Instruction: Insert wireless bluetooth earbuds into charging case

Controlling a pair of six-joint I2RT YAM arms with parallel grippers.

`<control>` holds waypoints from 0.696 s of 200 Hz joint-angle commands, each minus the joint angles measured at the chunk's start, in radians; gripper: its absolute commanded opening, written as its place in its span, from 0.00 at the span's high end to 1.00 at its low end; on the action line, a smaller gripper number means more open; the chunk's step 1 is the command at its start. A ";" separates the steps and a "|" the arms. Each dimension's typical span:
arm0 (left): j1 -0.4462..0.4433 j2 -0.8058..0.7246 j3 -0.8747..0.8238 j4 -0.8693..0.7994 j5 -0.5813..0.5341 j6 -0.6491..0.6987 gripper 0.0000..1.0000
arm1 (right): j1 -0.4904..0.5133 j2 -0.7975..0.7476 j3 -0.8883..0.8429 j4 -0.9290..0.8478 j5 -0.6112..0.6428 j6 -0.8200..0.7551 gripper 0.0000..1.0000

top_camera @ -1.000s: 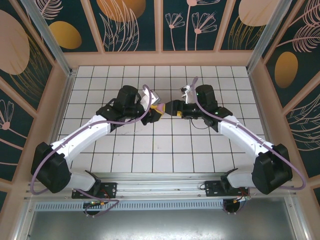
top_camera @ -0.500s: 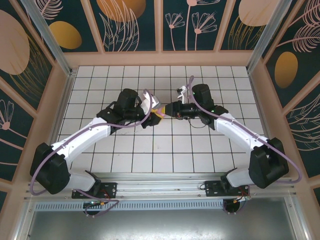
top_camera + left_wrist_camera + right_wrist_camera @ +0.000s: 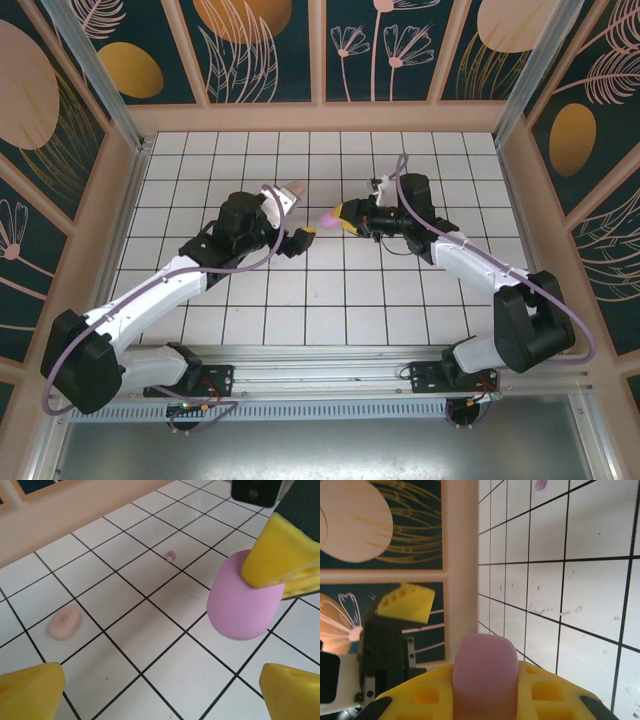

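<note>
I have the right tool (image 3: 342, 216) clamped on the lilac case (image 3: 242, 602) above the surface (image 3: 125, 645); left tool (image 3: 298, 240) spread, empty. An earbud (image 3: 171, 555) lies loose beyond; nothing inserted yet, I judge.

Under me: white tiled floor (image 3: 330, 300), black grid | around me: dark teal walls (image 3: 265, 50), pink-gold plant prints, tan frame (image 3: 320, 117)

Left wrist view: the purple case (image 3: 237, 610) is half covered on its 1 o'clock side by the right pincer (image 3: 287, 575), and the left pincer (image 3: 160, 700) is clipped by the bottom edge at 5 and 7 o'clock. The earbud (image 3: 171, 555) near 12 is too tiny to be made out, tbh. Right wrist view: the case's base is cut off at 6, and a lilac bit (image 3: 540, 484) is chopped at 1.
</note>
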 commanded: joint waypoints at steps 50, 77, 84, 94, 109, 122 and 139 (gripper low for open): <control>0.052 -0.052 -0.211 0.629 0.431 -0.311 0.06 | 0.006 -0.069 -0.054 0.373 -0.004 0.323 0.80; 0.056 -0.004 -0.198 0.724 0.516 -0.318 0.12 | 0.010 -0.082 -0.044 0.389 -0.005 0.348 0.78; 0.057 0.008 -0.195 0.751 0.525 -0.324 0.13 | 0.013 -0.086 -0.045 0.396 -0.004 0.356 0.78; 0.061 0.027 -0.184 0.772 0.530 -0.328 0.15 | 0.019 -0.094 -0.047 0.403 0.001 0.367 0.78; 0.063 0.055 -0.158 0.782 0.535 -0.336 0.19 | 0.029 -0.110 -0.050 0.412 0.010 0.379 0.78; 0.065 0.074 -0.144 0.804 0.543 -0.347 0.22 | 0.035 -0.125 -0.051 0.417 0.019 0.384 0.78; 0.065 0.095 -0.130 0.828 0.556 -0.353 0.27 | 0.041 -0.135 -0.054 0.431 0.027 0.397 0.78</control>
